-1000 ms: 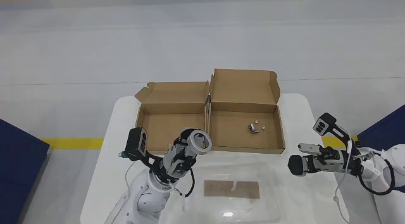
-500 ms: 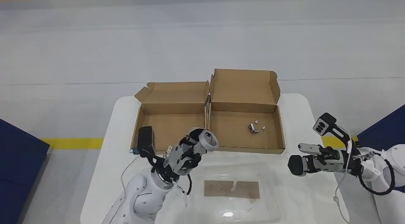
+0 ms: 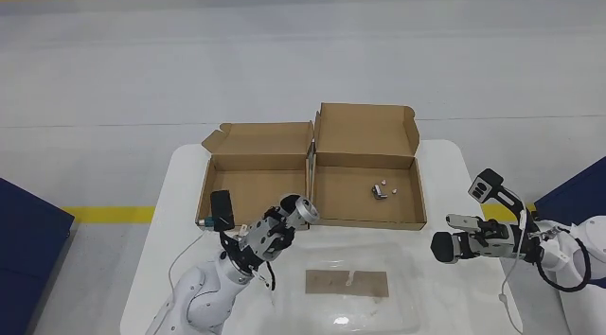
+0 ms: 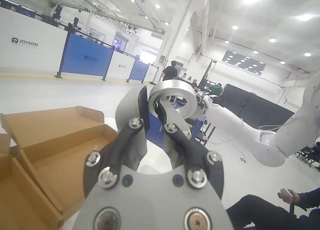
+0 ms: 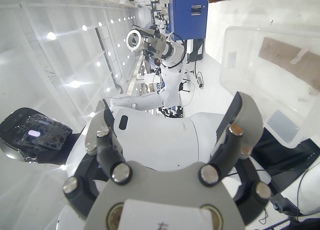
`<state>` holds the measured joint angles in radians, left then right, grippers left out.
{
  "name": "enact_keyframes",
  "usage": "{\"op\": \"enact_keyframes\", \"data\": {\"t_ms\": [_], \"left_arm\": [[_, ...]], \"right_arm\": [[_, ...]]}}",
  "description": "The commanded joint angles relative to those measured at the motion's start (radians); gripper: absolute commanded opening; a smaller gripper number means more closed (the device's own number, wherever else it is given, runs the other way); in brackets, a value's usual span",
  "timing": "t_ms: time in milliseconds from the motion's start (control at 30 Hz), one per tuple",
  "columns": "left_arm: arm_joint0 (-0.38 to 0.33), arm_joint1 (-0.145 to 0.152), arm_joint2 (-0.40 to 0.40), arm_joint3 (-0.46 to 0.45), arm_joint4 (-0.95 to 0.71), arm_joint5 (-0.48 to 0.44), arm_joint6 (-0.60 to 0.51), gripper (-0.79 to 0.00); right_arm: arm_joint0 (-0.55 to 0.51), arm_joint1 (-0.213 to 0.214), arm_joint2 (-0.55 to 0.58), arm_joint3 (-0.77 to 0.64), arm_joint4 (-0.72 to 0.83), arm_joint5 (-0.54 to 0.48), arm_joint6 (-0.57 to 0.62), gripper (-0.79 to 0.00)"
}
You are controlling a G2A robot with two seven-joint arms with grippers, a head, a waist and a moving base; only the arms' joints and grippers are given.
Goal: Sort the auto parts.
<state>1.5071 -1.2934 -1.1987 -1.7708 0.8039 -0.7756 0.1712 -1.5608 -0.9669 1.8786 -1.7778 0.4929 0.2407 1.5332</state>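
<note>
1. Progress looks partial: a few small parts (image 3: 382, 187) lie in the right box (image 3: 346, 198), toward its far right side, so some sorting seems done.
2. The left box (image 3: 248, 195) shows bare cardboard floor and sits just beside the right box, their side walls touching.
3. The ring (image 4: 175, 87), a broad metal one, is the part in hand. The left gripper (image 4: 152, 109) is clamped on its band, one finger inside the hole and one outside.
4. From above, the ring hangs in the air about the near right corner of the left box, close to the wall shared with the right box. Which box it sits over exactly is hard to tell.
5. The right gripper (image 5: 172, 105) hangs off the right side of the table (image 3: 445, 179), its fingertips just beside the near right corner of the right box. Its fingers are spread wide with nothing between them.
6. The clear bin (image 5: 250, 29) stands on the near side of the boxes with a brown sheet (image 3: 346, 282) on its floor. Whether small parts lie in it too is hard to tell.
7. What is left, by this reading, is to set the ring into a box. That is likely the left one, since the small parts are kept in the right. After that the task may be near its end, unless the bin hides more.
</note>
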Motion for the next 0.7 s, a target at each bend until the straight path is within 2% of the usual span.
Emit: {"op": "enact_keyframes", "data": {"t_ms": [0, 233, 333, 467, 667], "left_arm": [[-0.002, 0.0, 0.001, -0.004, 0.011, 0.01, -0.014, -0.785], [-0.043, 0.004, 0.001, -0.037, -0.022, 0.134, -0.177, -0.785], [-0.07, 0.006, -0.007, -0.033, -0.004, 0.228, -0.257, -0.785], [-0.091, 0.002, -0.007, -0.026, -0.033, 0.341, -0.308, -0.785], [-0.099, 0.002, -0.003, -0.03, -0.036, 0.353, -0.328, -0.785]], "right_arm": [[0.0, 0.0, 0.0, 0.0, 0.0, 0.0, 0.0, 0.0], [0.0, 0.0, 0.0, 0.0, 0.0, 0.0, 0.0, 0.0], [0.0, 0.0, 0.0, 0.0, 0.0, 0.0, 0.0, 0.0], [0.0, 0.0, 0.0, 0.0, 0.0, 0.0, 0.0, 0.0], [0.0, 0.0, 0.0, 0.0, 0.0, 0.0, 0.0, 0.0]]}}
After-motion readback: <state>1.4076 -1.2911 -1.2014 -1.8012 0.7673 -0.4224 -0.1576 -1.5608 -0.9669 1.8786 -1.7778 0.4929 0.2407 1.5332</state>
